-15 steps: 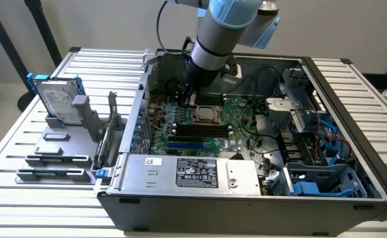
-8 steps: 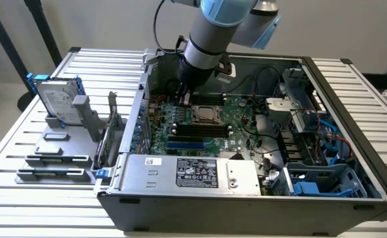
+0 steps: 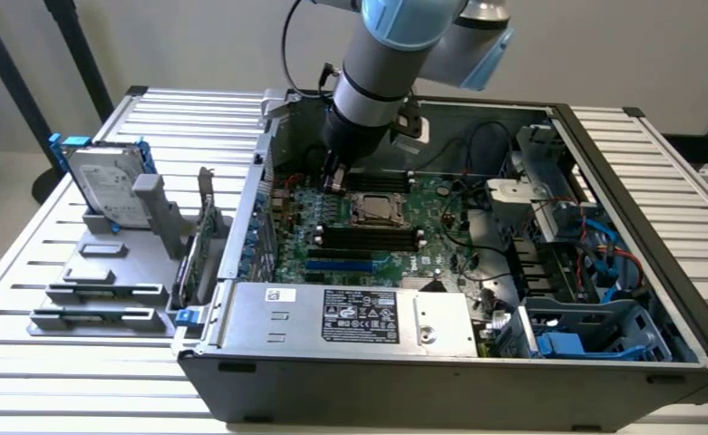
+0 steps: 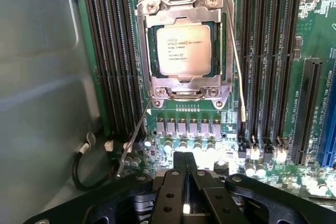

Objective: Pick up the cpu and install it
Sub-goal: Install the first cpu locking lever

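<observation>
Silver metal shines on top of the cpu (image 4: pixel 184 50). It lies flat in its socket frame (image 4: pixel 220 3) on the green board (image 4: pixel 315 51), top side up. It is close to square, so I can't pick a long side; its edges run in line with the black memory slots (image 4: pixel 110 51) on both sides.

The gripper (image 4: pixel 185 162) hangs just beside the socket, its two fingers pressed together pad to pad. A grey case wall (image 4: pixel 42 103) stands just beside one row of slots, so that side is tight; the air over the chip is open.

The exterior view shows the whole computer case (image 3: pixel 450 390) with the arm (image 3: pixel 366 100) reaching down into it. It also shows the hard drive (image 3: pixel 106 186) and the grey holder blocks (image 3: pixel 100 304), well apart on the table (image 3: pixel 15 362) at the exterior view's left. The wrist view shows the small print on the chip and the thin wire levers (image 4: pixel 237 66) beside the frame.
</observation>
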You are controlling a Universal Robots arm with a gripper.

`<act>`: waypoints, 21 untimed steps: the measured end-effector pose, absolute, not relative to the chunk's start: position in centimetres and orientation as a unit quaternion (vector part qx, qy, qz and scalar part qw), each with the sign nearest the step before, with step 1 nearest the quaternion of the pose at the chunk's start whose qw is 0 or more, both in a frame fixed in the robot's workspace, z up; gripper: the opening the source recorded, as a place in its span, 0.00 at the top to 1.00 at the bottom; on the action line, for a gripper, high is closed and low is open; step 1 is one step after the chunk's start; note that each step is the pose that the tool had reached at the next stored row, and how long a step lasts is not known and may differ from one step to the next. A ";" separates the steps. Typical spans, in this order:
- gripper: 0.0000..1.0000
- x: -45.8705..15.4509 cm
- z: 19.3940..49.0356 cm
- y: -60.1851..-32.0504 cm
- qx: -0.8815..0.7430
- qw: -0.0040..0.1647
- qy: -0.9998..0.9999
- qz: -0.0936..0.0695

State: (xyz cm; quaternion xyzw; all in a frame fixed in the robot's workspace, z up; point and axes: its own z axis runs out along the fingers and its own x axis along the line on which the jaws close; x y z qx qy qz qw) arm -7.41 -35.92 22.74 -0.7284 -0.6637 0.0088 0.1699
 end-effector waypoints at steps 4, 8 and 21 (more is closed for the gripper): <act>0.89 -7.5 22.8 -35.9 -0.741 0.177 -0.648 -0.001; 0.89 -7.5 22.8 -35.9 -0.756 0.179 -0.630 -0.007; 0.89 -8.5 23.5 -35.9 -0.780 0.199 -0.592 -0.032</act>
